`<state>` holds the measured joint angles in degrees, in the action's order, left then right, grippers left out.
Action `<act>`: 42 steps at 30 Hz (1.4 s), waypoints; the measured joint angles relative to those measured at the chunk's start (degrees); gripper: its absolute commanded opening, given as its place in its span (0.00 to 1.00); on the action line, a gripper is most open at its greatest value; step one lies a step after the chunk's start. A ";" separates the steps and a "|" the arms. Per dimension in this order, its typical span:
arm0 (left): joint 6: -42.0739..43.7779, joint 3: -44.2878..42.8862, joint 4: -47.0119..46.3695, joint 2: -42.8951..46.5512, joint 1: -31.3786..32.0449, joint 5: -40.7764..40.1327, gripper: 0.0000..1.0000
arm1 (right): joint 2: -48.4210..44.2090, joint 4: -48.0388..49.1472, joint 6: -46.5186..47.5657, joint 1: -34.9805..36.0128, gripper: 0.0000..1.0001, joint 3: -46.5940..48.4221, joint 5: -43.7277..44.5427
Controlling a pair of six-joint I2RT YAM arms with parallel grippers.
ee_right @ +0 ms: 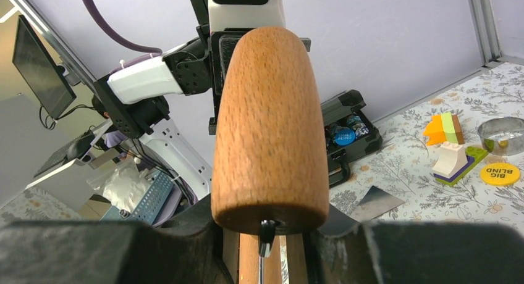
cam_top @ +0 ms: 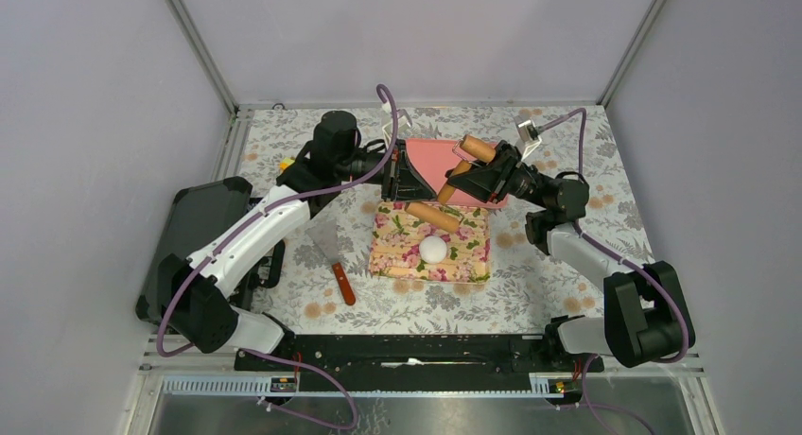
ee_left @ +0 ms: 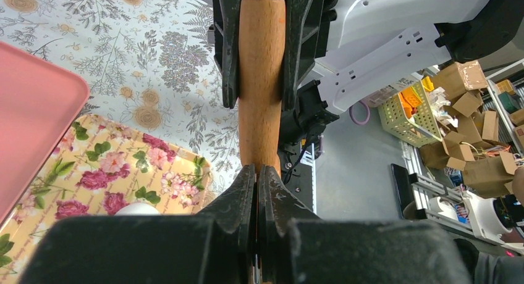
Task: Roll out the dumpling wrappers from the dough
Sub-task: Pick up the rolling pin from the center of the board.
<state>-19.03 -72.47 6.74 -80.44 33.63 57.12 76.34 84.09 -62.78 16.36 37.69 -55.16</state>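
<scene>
Right gripper (ee_left: 262, 100) is clamped across the wooden rolling pin (ee_right: 269, 123); left gripper (ee_left: 256, 173) has its fingers pressed together at the pin's end, can't tell if they pinch it. Dough ball (cam_top: 434, 249) sits round, mid floral board (cam_top: 473, 257), with the pin up behind it. Level the pin, lower it square onto the ball, keep strokes inside the board edges: pink tray (cam_top: 427, 159) sits just past the far edge, scraper (cam_top: 333, 255) lies to the left.

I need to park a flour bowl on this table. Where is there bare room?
Bare cloth lies between the floral board and the right arm, and in the strip between that board and the black rail. Crowded: the board's far edge and pink tray, where the left gripper and right gripper hold the rolling pin behind the dough.
</scene>
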 measured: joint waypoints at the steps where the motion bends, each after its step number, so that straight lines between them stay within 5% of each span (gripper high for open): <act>1: 0.22 0.00 0.11 0.00 0.00 0.00 0.00 | 0.00 -0.11 0.00 0.00 0.06 0.00 -0.04; 3: 0.83 0.00 0.42 0.02 0.00 -0.04 0.00 | 0.00 -0.37 0.00 0.00 0.17 0.07 -0.33; 27: 2.89 0.00 1.16 0.85 0.11 -0.63 0.00 | 1.20 -0.46 -4.63 -0.39 0.48 3.06 -2.93; 29: 3.02 0.15 1.70 0.83 0.11 -0.83 0.00 | 1.20 0.02 -5.03 -0.46 0.47 3.52 -2.89; 33: 3.08 0.59 2.54 0.83 0.17 -0.74 0.00 | 1.18 0.50 -4.92 -0.68 0.25 3.76 -2.84; 36: 3.06 0.61 2.34 0.85 0.48 -0.61 0.00 | 1.27 0.31 -5.09 -0.83 0.38 3.76 -3.02; 39: 2.99 0.61 2.36 0.85 0.48 -0.66 0.00 | 1.29 0.37 -4.98 -0.83 0.40 3.76 -3.06; 42: 2.91 0.61 2.40 0.85 0.48 -0.72 0.00 | 1.27 0.42 -4.81 -0.83 0.56 3.76 -3.41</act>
<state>-16.12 -71.85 9.15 -79.59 34.11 56.40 77.60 84.51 -67.59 15.53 41.45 -58.57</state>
